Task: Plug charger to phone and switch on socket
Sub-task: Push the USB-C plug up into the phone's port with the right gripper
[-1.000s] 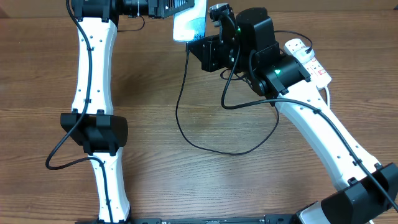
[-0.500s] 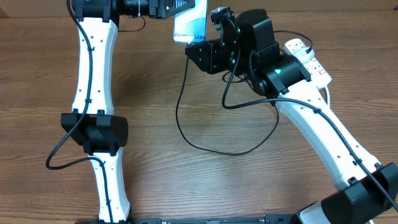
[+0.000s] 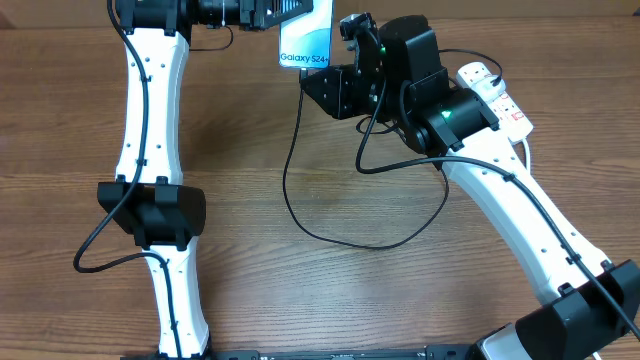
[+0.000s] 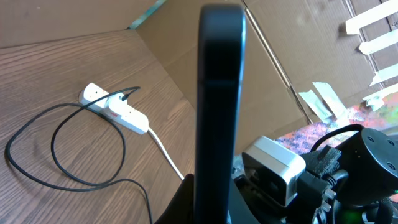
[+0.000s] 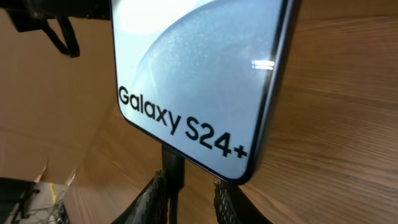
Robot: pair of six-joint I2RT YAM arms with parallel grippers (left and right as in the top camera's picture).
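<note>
At the far edge of the counter (image 3: 240,290), the phone (image 3: 306,45) is held off the wood by the left arm's jaws. They are closed on it, and its lit screen shows the words "Galaxy S24+". From the left wrist the phone (image 4: 221,93) appears edge-on, as a dark upright slab.

The right arm (image 3: 500,200) reaches in from the other side, and its jaws sit just below the phone's lower edge. In the right wrist view the charger's connector (image 5: 173,167) rises between the two fingertips (image 5: 225,202) to meet that lower edge. I cannot tell whether it is fully seated. The jaws stand slightly apart. One finger lies close against the connector, and there is a visible gap between the connector and the other, so they are not clamped on it.

The charger (image 3: 300,195) hangs down from the phone and lies in a wide loop on the counter, running back under the right arm. The socket (image 3: 497,97) lies on the counter to the right, partly behind that arm. The left wrist view shows the socket (image 4: 115,107) with a black plug (image 4: 127,95) on it and its white cord (image 4: 163,152) trailing away.
</note>
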